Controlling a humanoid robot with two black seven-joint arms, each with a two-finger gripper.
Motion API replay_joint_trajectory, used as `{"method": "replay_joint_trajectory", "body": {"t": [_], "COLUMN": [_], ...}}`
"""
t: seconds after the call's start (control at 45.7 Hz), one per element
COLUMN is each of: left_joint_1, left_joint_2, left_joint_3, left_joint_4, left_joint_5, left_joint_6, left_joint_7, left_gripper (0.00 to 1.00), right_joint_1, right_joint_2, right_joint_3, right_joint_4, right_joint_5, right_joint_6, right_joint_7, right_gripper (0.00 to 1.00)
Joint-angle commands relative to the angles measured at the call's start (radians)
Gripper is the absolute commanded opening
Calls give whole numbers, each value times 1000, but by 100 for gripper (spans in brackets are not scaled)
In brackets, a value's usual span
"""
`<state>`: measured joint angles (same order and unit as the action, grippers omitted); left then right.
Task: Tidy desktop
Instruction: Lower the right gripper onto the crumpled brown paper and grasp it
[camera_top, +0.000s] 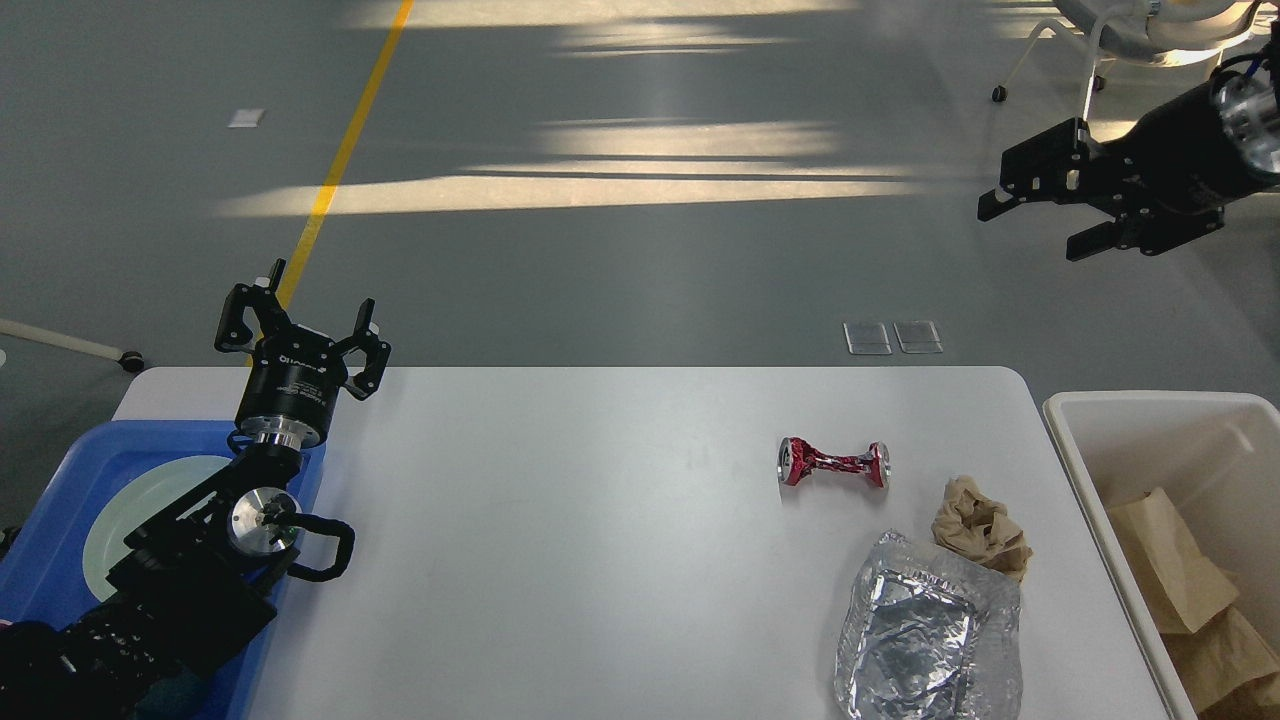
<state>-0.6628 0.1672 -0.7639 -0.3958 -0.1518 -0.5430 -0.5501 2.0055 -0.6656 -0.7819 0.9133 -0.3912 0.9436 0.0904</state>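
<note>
The wide white rectangular bench with rounded corners fills the lower centre of the head view. On its right half lie a crushed red drink can, a crumpled brown paper wad and, touching that wad, a dented silver foil tray. At the left edge sits a blue rimmed tray holding a pale round plate. Just beside the right edge stands a deep off-white plastic bin containing brown paper bags. The left pincer hovers over the bench's far left corner, released and empty. The right pincer hangs high above the floor beyond the bin, fingers spread, empty.
</note>
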Motion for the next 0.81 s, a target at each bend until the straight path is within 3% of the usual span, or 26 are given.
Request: {"method": "replay_joint_trajectory", "body": {"t": [0.0,0.219,0.415,0.612,0.787], "left_joint_1": [-1,0,0,0,-1], "left_joint_2": [0,0,0,0,0], "left_joint_3": [0,0,0,0,0], "left_joint_4": [0,0,0,0,0], "left_joint_5": [0,0,0,0,0], "left_joint_6": [0,0,2,0,0], "left_joint_7": [1,1,-1,-1,-1], "left_gripper": [96,96,96,96,96], "right_joint_1": [116,297,351,248,49], "right_joint_2": [9,20,70,98,107], "right_joint_3": [10,47,72,58,56], "right_joint_4": [27,125,173,168,157], "right_joint_5": [3,38,60,52,22], "right_joint_6": [16,16,16,16,16], "right_joint_7": [0,0,-1,-8,-58], "right_gripper": [99,99,99,99,99]}}
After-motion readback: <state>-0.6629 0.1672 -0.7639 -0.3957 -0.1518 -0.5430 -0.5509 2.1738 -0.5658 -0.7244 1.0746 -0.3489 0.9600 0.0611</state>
